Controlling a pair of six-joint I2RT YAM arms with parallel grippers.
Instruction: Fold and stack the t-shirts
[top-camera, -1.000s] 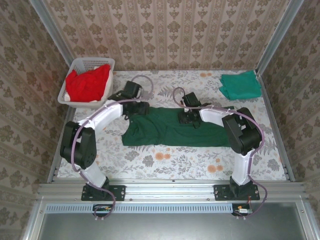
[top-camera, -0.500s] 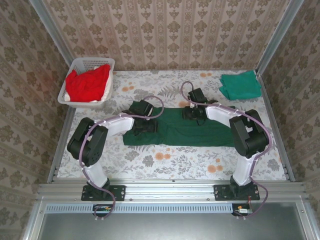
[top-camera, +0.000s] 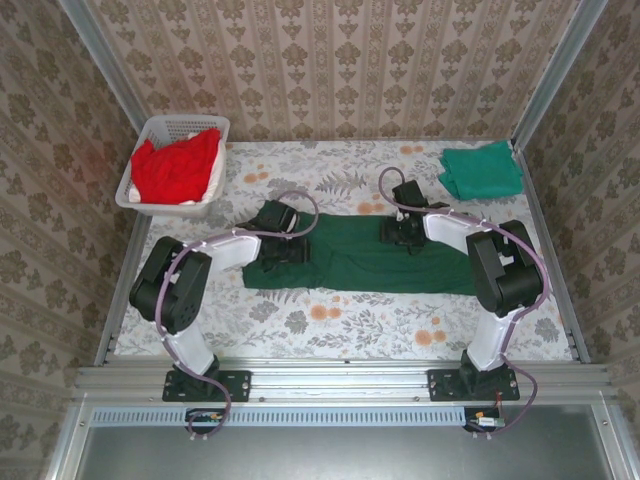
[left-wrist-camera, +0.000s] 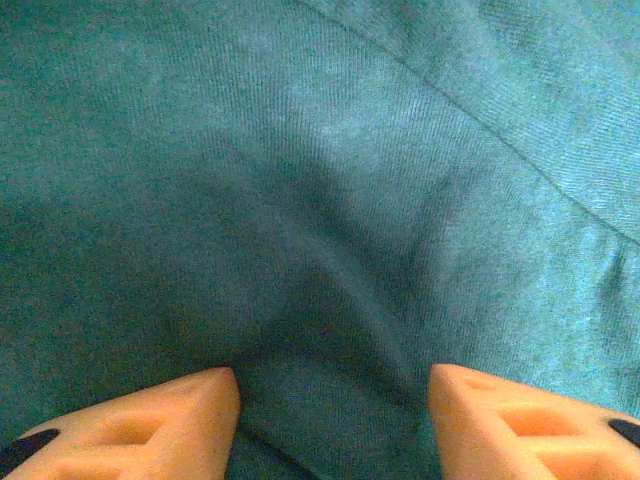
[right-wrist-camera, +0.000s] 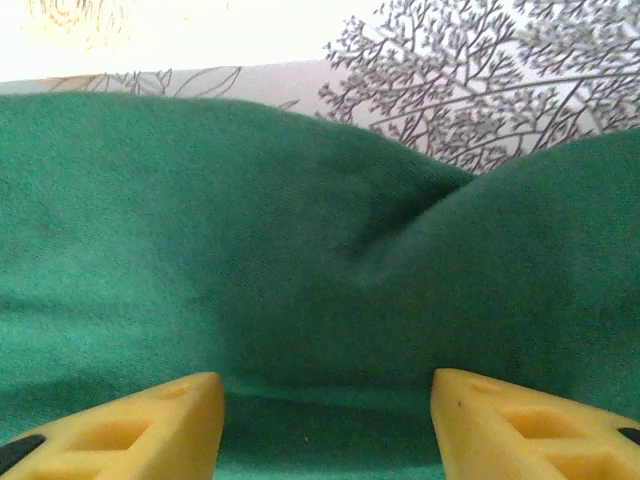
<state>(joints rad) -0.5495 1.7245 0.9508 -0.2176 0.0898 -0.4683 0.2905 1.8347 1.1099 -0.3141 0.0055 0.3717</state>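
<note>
One teal-green cloth t-shirt (top-camera: 481, 171) lay folded; left hand (left-wrist-camera: 332, 375) and right hand (right-wrist-camera: 328, 378), both apart, rested on the half-folded dark-green cloth t-shirt (top-camera: 350, 262); red cloth shirts (top-camera: 175, 168) waited.

You have a dark forest-green t-shirt (top-camera: 370, 265) across the middle of a white table cover (top-camera: 330, 320) printed with grey leaves and orange flowers, and a lighter teal-green t-shirt (top-camera: 482, 170) at the far right. At the far left, bright red t-shirts (top-camera: 175, 170) fill a white slotted basket (top-camera: 190, 120). The walls (top-camera: 330, 60) around you carry beige damask wallpaper in vertical stripes.
</note>
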